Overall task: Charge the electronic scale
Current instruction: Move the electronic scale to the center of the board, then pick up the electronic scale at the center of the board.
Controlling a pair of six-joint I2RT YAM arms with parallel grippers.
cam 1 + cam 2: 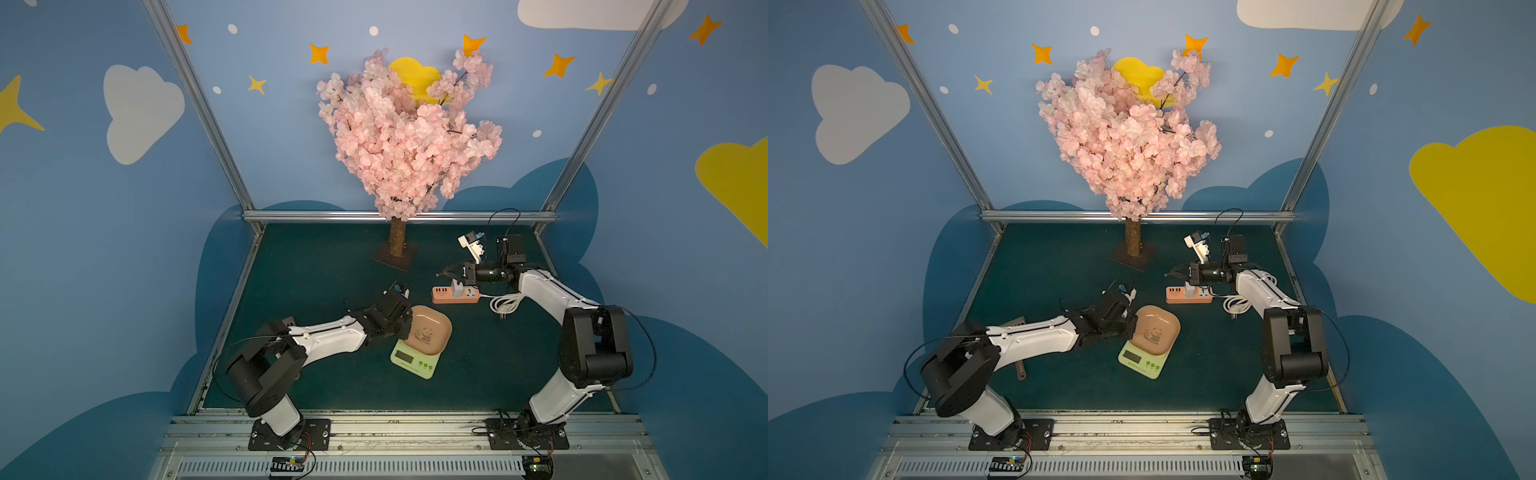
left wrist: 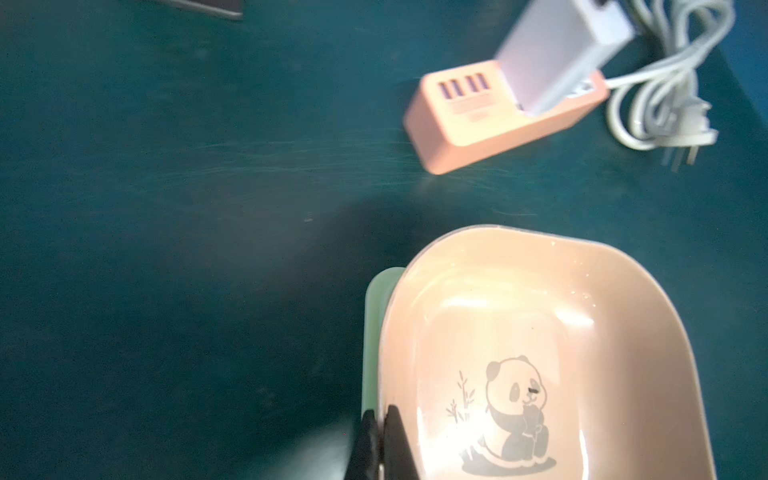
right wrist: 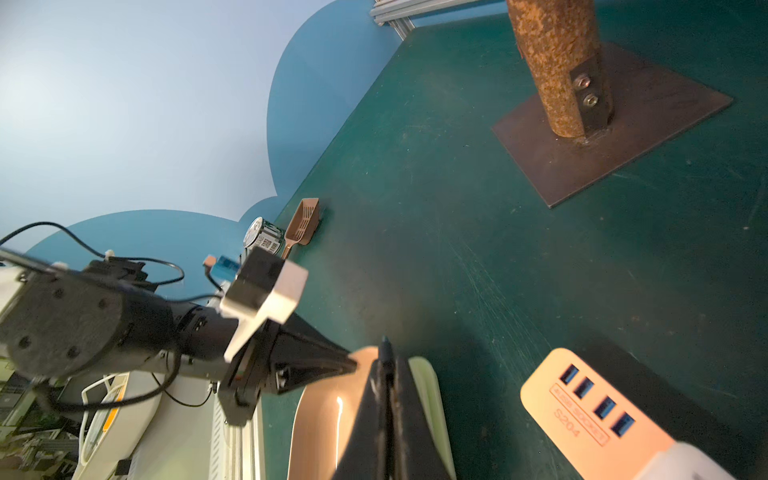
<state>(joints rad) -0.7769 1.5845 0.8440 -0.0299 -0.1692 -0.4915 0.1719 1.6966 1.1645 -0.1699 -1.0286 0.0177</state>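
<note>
Now | L gripper [image 2: 379,419] pinching bowl [image 1: 415,359] rim | R gripper [image 1: 441,274] closed, level

Left hand [image 1: 405,329] at electronic scale [image 1: 415,362]

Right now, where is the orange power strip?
In both top views the power strip lies on the right half of the table, beyond the scale, close to the right gripper.

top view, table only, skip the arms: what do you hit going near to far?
electronic scale → power strip → tree base plate. Left out: the coiled white cable, which lies level with the strip in depth.
</note>
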